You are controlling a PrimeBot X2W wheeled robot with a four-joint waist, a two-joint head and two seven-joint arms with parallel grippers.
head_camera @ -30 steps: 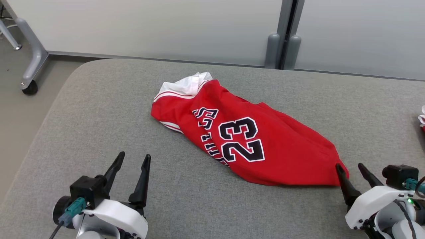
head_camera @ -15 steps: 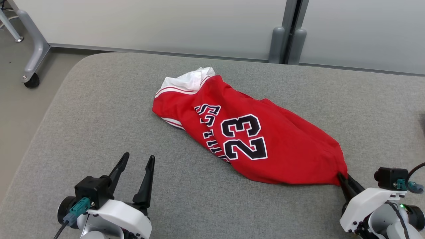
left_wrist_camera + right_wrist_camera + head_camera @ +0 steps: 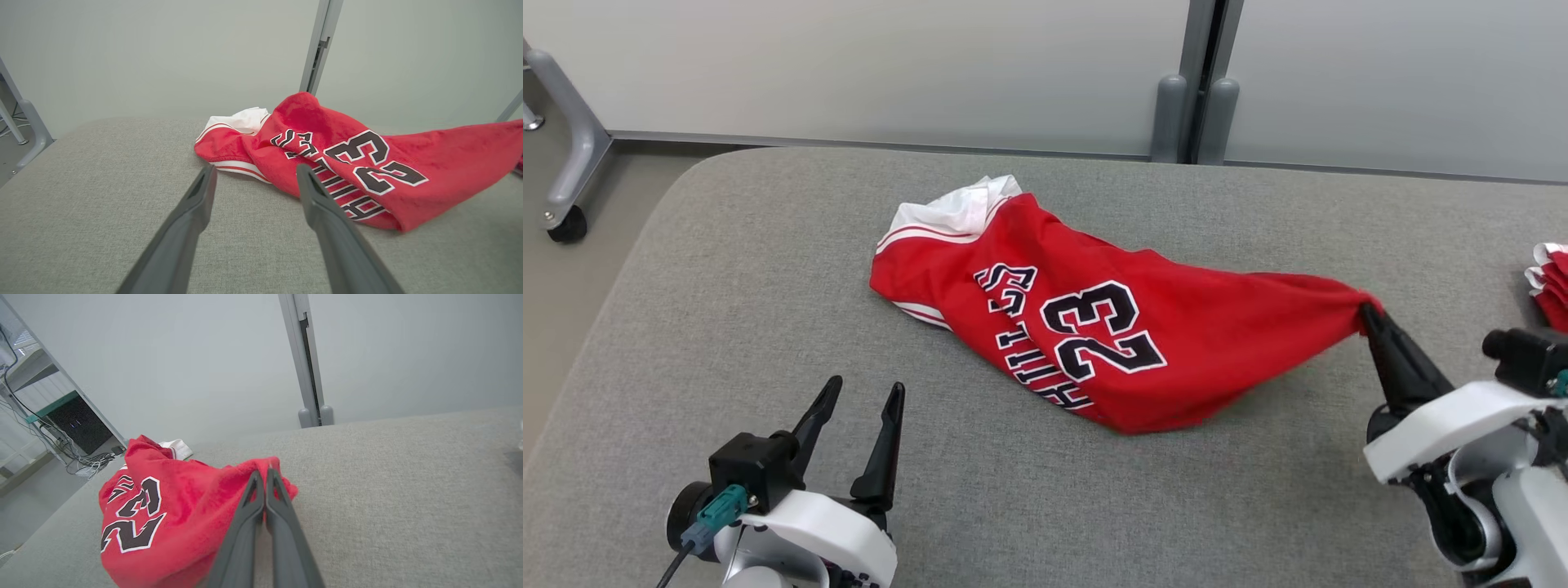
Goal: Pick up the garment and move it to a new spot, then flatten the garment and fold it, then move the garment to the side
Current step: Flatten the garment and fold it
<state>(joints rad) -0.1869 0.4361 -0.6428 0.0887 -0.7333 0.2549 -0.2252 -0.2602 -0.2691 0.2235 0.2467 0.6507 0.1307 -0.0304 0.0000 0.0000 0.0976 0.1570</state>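
Red fabric jersey numbered 23 is held up by 1 corner clamped in the right gripper for carrying; left gripper spread, empty.

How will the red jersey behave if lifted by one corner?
Probably floppy: the red jersey sags between the right end effector, shut on its corner, and the grey cushion. Likely light: a fingertip pinch raises that end. It may bunch and drag, since its other end lies on the cushion.
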